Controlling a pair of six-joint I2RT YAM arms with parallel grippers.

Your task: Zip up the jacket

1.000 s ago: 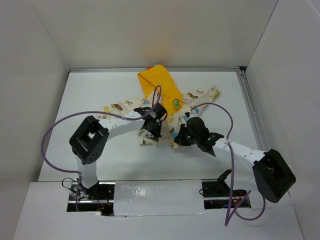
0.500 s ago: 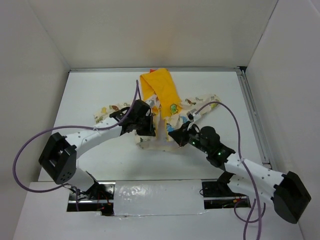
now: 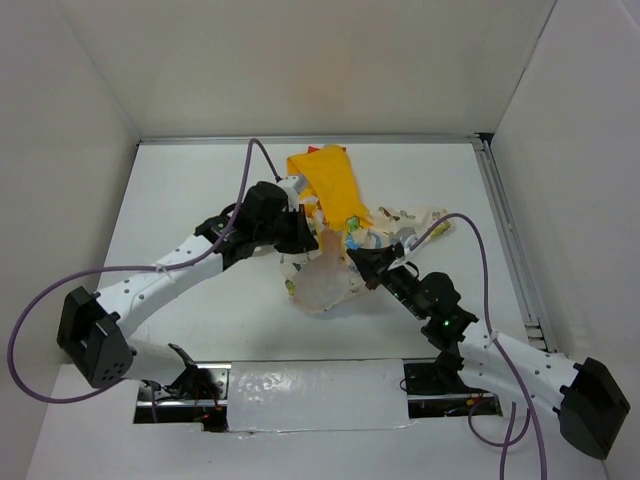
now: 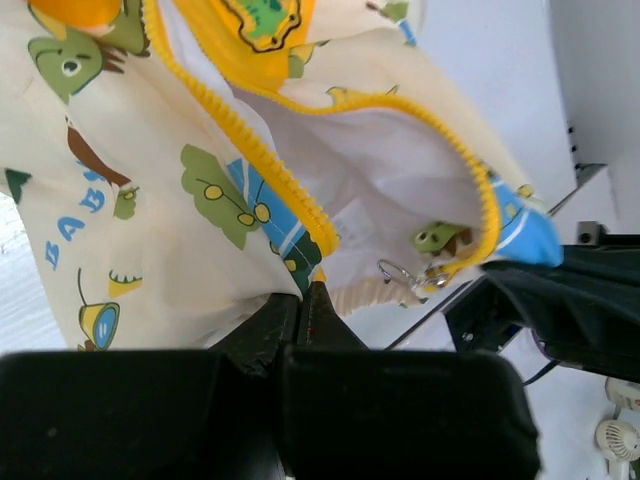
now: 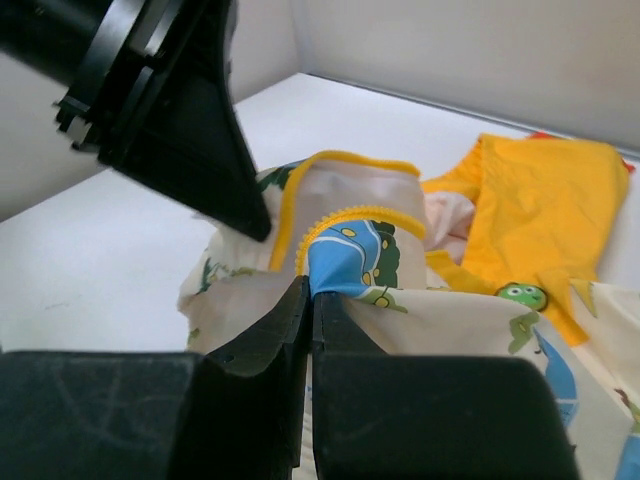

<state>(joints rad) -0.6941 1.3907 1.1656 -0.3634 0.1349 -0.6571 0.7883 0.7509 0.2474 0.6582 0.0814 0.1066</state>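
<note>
Two robot arms are meeting over the jacket (image 3: pixel 322 282), which is lying bunched at the middle of the white surface (image 3: pixel 190 190), its yellow-orange hood (image 3: pixel 330 185) pointing toward the far side. The left gripper (image 3: pixel 303 236) is clenching the cream printed fabric at the foot of one yellow zipper track (image 4: pixel 262 165), right where the teeth end. The right gripper (image 3: pixel 362 268), reaching in from the near right, is pinching the opposite front edge just beside a blue cartoon print (image 5: pixel 350 255). Between the two grips the front is gaping open, showing the white lining (image 4: pixel 370 170), and the lower part of the garment is being held up off the surface. A small metal zipper pull (image 4: pixel 403 272) is dangling near the other track.
</note>
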